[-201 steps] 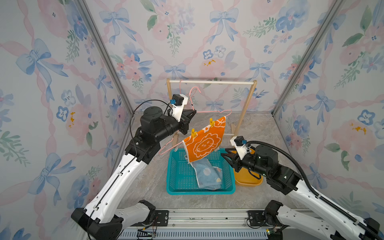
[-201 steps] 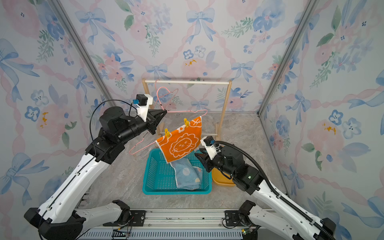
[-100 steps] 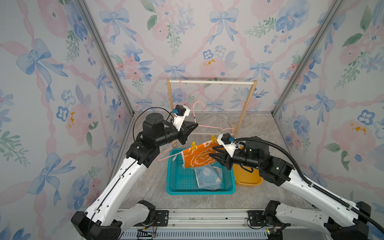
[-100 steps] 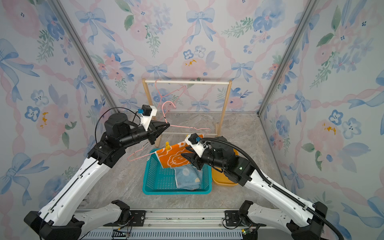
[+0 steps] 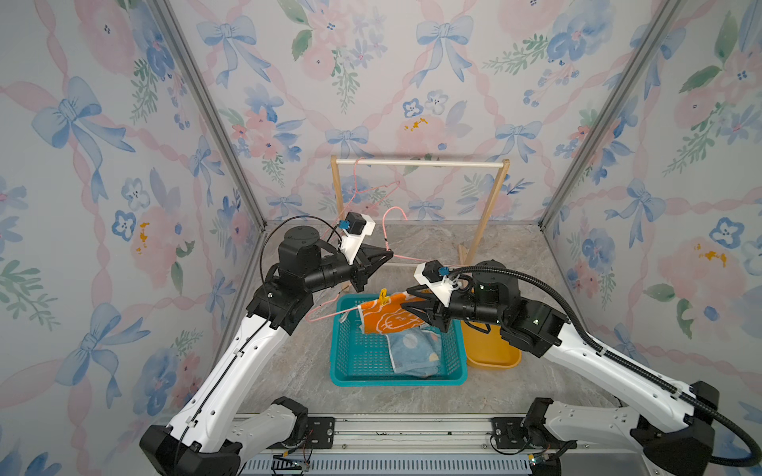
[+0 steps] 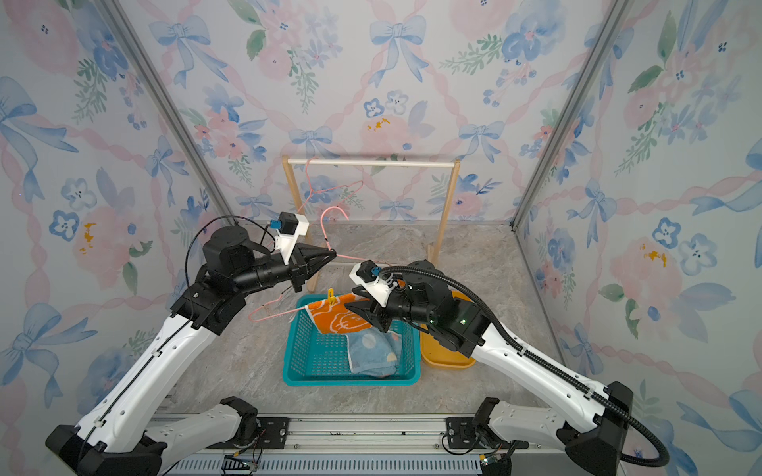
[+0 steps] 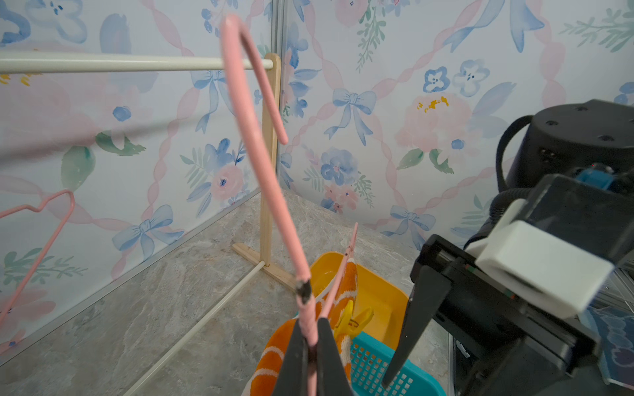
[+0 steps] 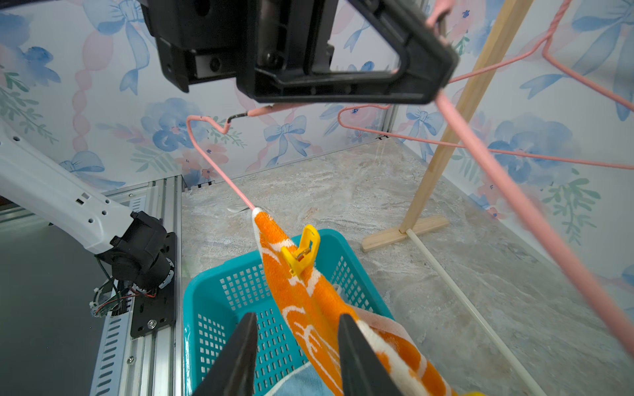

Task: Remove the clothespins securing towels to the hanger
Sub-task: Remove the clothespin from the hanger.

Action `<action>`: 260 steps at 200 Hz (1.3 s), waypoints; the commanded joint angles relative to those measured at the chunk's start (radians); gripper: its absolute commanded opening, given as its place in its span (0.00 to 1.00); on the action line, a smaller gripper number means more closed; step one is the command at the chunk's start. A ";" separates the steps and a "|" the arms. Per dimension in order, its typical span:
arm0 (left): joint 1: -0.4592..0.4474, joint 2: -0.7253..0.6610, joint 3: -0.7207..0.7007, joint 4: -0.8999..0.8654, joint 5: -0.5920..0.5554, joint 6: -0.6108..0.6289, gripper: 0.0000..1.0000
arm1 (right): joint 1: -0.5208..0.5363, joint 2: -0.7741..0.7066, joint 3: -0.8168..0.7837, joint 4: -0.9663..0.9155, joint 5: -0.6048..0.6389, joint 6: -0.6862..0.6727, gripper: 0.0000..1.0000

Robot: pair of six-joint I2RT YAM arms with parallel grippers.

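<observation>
The hanger [image 7: 260,154], thin pink wire, is pinched at its neck in my left gripper [image 5: 387,256] and hangs tilted. The orange towel [image 5: 389,319] with white outlines is folded over its bar. Two yellow clothespins are clipped on the fold, handles up. The light blue spotted towel [image 5: 412,354] lies crumpled in the teal basket [image 5: 363,379], just below the orange one.

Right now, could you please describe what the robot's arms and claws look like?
The left arm and right arm have white links with black joints and bases. The left claw and right claw are black, with tapering triangular fingers, each carrying a white camera housing with a blue connector. A thin black cable loops by the left arm; a ribbed black hose follows the right.
</observation>
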 commanded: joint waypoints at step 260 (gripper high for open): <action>0.007 0.008 0.009 0.032 0.162 -0.023 0.00 | 0.053 0.212 0.254 -0.181 -0.084 -0.176 0.43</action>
